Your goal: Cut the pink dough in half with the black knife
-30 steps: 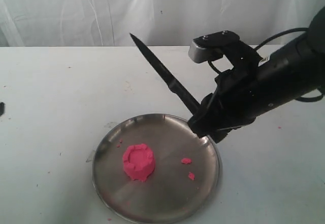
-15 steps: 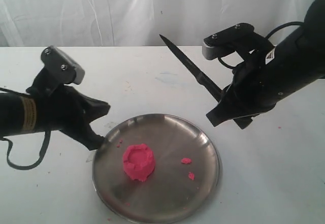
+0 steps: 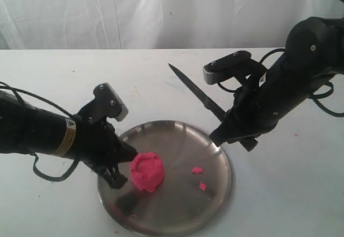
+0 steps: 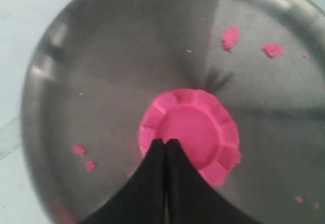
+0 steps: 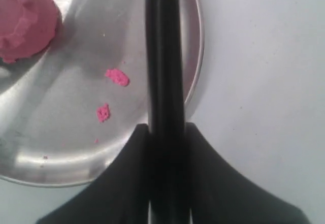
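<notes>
The pink dough [image 3: 146, 171] is one round lump with a notched rim, lying left of the middle of the steel plate [image 3: 177, 132]. My left gripper [image 3: 130, 155] is shut with nothing in it, and its tips rest at the dough's left rim. The left wrist view has the shut tips [image 4: 165, 142] overlapping the dough [image 4: 193, 127]. My right gripper [image 3: 232, 135] is shut on the black knife [image 3: 194, 92] by its handle, above the plate's right rim. The blade points up and to the left, away from the dough. In the right wrist view the knife [image 5: 165, 56] runs between the jaws.
Small pink crumbs [image 3: 197, 170] lie on the plate's right part, with more [image 4: 76, 149] on the other side of the dough. The plate stands on a white table [image 3: 64, 86] backed by a white curtain [image 3: 161, 11]. The right arm's cables hang at the far right.
My left arm has come in from the left and brought its shut gripper down to the dough. The right arm has shifted right with the knife, and the blade now points lower.
</notes>
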`<control>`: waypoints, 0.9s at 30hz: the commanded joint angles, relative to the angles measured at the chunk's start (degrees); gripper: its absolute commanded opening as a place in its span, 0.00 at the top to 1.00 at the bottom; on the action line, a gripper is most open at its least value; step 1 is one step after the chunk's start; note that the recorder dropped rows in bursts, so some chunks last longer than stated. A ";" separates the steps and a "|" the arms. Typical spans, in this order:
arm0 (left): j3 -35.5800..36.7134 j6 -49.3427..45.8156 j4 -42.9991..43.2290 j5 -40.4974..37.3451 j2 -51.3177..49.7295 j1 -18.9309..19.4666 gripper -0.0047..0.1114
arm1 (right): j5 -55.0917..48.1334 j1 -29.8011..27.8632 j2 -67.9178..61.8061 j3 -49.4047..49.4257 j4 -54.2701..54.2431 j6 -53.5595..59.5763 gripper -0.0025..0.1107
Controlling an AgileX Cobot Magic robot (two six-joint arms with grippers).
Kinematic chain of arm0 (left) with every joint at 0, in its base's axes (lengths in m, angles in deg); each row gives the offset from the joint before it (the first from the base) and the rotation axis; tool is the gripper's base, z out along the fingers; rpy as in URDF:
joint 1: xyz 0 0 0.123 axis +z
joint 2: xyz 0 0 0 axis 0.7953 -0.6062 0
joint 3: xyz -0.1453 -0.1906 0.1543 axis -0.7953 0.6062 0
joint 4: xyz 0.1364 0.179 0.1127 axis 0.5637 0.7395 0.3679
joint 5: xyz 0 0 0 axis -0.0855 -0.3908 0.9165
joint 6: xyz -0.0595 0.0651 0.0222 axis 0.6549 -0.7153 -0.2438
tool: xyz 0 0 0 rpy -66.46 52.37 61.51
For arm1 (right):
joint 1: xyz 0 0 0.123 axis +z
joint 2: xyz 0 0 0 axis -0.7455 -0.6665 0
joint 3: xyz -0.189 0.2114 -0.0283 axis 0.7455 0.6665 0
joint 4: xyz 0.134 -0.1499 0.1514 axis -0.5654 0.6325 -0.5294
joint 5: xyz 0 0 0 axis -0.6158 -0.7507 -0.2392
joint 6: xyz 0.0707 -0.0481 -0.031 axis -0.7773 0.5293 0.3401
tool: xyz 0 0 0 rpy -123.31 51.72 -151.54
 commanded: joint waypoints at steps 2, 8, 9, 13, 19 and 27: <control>-5.53 22.79 0.18 -0.82 2.54 0.75 0.96 | -4.62 0.06 0.06 -0.33 -2.12 2.87 0.98; -8.02 15.74 0.18 -13.96 2.28 0.90 0.96 | -6.27 0.06 0.06 -0.33 -12.00 14.26 0.98; -7.89 13.27 0.18 -20.23 2.19 0.90 0.96 | -5.59 0.06 0.06 -0.33 -12.00 14.26 0.98; -7.89 1.52 0.18 -44.06 2.31 0.90 0.96 | -5.14 0.06 0.06 -0.33 -12.53 14.05 0.98; -14.27 -51.55 -48.53 -67.87 2.21 1.60 0.96 | -4.49 0.06 0.06 -0.33 -13.08 13.96 0.98; -22.50 -111.45 -120.43 -80.26 2.21 1.69 0.96 | -10.70 0.06 0.06 -0.33 -15.07 13.96 0.98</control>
